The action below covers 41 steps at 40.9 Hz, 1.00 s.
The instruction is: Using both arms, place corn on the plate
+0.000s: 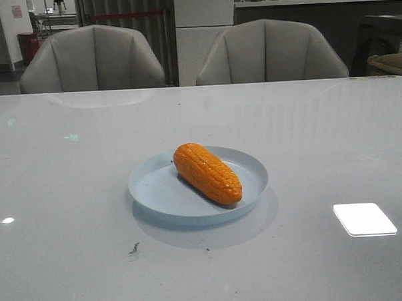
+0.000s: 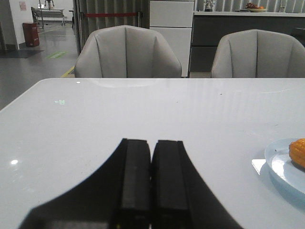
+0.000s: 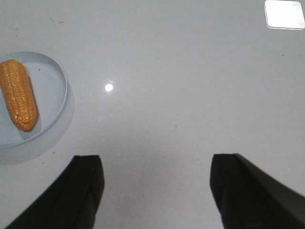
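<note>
The orange corn (image 1: 207, 172) lies on its side on the pale blue plate (image 1: 155, 192) in the middle of the white table. It also shows in the right wrist view (image 3: 18, 94), on the plate (image 3: 50, 90). In the left wrist view only the corn's tip (image 2: 298, 151) and the plate's edge (image 2: 276, 164) show. My left gripper (image 2: 152, 143) is shut and empty, well above the table, apart from the plate. My right gripper (image 3: 155, 160) is open and empty above bare table, away from the plate. Neither arm shows in the front view.
Two grey chairs (image 1: 93, 58) (image 1: 270, 51) stand behind the table's far edge. A bright light reflection (image 1: 364, 219) lies on the table to the right of the plate. Small dark specks (image 1: 134, 248) mark the table in front of the plate.
</note>
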Motion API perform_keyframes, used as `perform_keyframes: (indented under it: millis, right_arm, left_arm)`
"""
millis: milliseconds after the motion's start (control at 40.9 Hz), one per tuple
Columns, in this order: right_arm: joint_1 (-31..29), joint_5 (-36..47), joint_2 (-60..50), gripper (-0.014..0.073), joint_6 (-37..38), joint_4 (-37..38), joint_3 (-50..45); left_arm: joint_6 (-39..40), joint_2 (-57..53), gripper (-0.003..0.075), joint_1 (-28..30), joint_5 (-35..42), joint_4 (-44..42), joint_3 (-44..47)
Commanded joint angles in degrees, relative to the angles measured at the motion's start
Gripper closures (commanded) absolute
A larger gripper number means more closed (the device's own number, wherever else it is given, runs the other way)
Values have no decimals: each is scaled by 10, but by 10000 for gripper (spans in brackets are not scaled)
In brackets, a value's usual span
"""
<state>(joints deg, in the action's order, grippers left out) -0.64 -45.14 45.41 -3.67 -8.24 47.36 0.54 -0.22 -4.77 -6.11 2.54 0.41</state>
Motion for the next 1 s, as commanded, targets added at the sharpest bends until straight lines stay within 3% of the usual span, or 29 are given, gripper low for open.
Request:
perform_keyframes:
  millis: [0, 855, 977]
  right_arm:
    - [-2, 38, -1, 19, -4, -2, 16]
    - [-2, 42, -10, 20, -4, 10, 16]
    - [-2, 43, -49, 92, -4, 28, 14]
  left_arm:
    - [8, -9, 631, 0, 46, 10, 0]
    - [8, -9, 631, 0, 46, 10, 0]
    - [8, -9, 631, 0, 46, 10, 0]
